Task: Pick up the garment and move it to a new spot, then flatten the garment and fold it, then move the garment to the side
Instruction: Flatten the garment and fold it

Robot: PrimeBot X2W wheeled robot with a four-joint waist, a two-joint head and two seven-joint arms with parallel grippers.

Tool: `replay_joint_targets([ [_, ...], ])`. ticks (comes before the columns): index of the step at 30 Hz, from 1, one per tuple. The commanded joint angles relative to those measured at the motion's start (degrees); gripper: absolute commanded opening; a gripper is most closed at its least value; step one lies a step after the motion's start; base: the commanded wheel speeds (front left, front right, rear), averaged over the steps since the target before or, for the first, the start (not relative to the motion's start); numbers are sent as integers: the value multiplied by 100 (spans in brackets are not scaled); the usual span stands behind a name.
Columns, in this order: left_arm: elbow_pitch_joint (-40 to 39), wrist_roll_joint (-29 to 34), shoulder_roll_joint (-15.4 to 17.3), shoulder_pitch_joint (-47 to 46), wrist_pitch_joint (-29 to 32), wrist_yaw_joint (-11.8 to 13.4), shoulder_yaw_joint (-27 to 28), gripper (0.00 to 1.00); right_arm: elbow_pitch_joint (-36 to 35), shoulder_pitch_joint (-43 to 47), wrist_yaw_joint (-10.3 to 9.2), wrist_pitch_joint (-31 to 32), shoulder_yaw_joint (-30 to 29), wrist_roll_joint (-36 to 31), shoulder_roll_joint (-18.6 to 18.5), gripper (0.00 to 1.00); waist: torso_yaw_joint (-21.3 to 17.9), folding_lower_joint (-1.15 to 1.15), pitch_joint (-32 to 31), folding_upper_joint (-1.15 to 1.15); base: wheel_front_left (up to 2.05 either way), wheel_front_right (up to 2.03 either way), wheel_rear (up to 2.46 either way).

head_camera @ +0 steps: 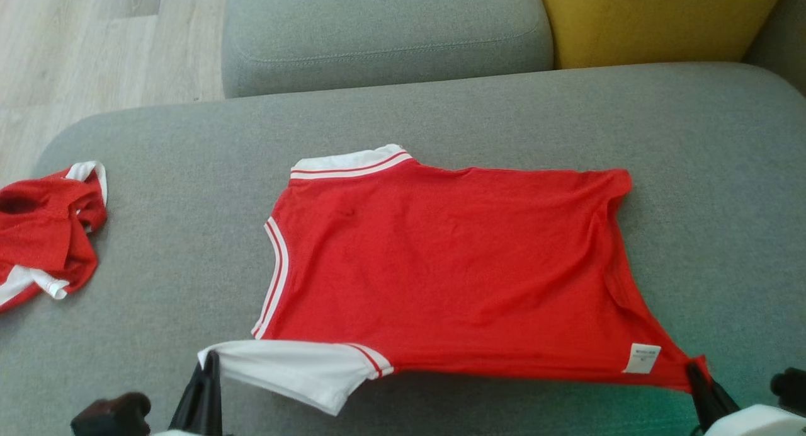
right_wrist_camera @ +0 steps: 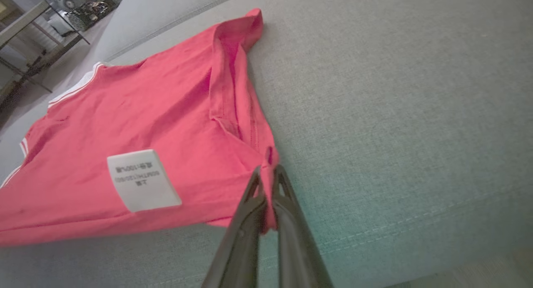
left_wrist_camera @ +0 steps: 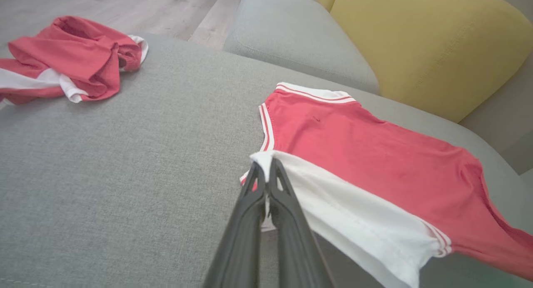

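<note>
Garment [head_camera: 453, 266] shows a white printed label [right_wrist_camera: 141, 180] near the right pincer [right_wrist_camera: 267, 173].

Garment [right_wrist_camera: 145, 113]: soft matt red cloth with white trim, creasing just ahead of the right gripper [right_wrist_camera: 266, 169].
Fingers [right_wrist_camera: 291, 238]: dark, matt, looking like plastic.
Care label [right_wrist_camera: 141, 180]: smooth, white, lying beside the fingertips.
Cushion [right_wrist_camera: 395, 113]: coarse grey weave, lying underneath.

The left gripper [left_wrist_camera: 265, 167] and right gripper [right_wrist_camera: 268, 171] each have two long dark fingers [left_wrist_camera: 287, 213] with little triangle holes. A white shell [head_camera: 759, 422] sits behind the right one.
</note>
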Motion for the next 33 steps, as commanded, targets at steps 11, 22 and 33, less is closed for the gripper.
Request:
replay_joint_targets([
  [11,802,-471,150,-1635,333,-426,222,0,462,-1395,-5,725,251,-343,-59,0,-137,0,402,0,0,0,0],
  [22,2257,-1033,68,-3007,439,-764,318,0,1802,-2910,-5,200,698,-261,-349,0,-148,0,926,0,0,0,0],
  [33,2828,-640,74,-3132,-310,-930,31,100,1802,-3119,-5,-1546,1680,49,-849,100,-114,0,991,0,0,0,0],
])
